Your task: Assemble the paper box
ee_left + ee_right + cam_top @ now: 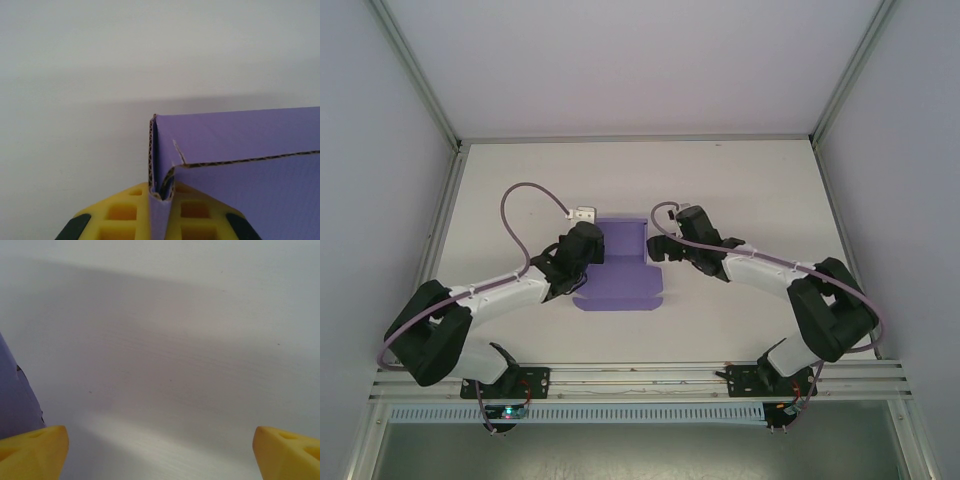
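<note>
One side pinned: left gripper (161, 200) clamps the folded left wall of the paper box (620, 280); right gripper (160, 447) gapes empty, box edge just to its left.

I'm looking at a white table (750, 190) boxed in by plain pale panels: left wall (370, 200), right wall (910, 180) and back wall (640, 60). Metal posts (415, 75) rise from its far corners. A metal rail (640, 378) spans its near edge, with grey-green floor (640, 450) below. The light is soft and the shadows are faint.
</note>
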